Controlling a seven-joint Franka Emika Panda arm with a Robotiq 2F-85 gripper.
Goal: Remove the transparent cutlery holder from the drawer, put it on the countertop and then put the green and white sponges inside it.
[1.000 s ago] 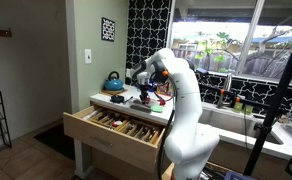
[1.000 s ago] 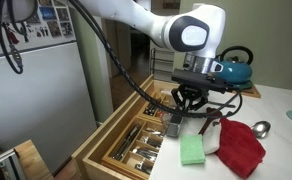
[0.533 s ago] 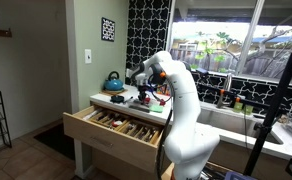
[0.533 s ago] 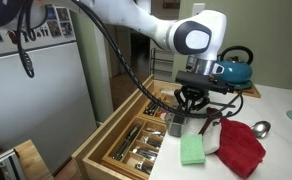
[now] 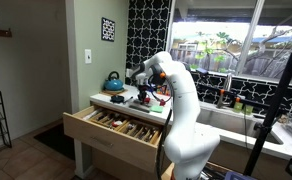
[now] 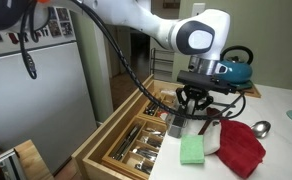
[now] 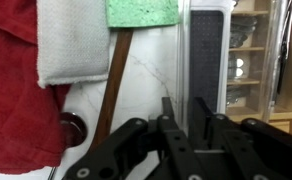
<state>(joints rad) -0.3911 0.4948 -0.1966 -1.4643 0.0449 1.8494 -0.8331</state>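
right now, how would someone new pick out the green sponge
Find the white countertop above the open wooden drawer. Near its drawer-side edge, next to the red cloth, lies the green sponge: the only flat green block there.

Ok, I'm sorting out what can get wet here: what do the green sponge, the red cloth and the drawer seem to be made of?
Green sponge: soft foam with a matte finish; the wrist view shows a porous, speckled face.
Red cloth: woven fabric, matte, judging by its folds and limp drape.
Drawer: pale wood or a wood-look board with a smooth finish; the grain is too small to tell which.
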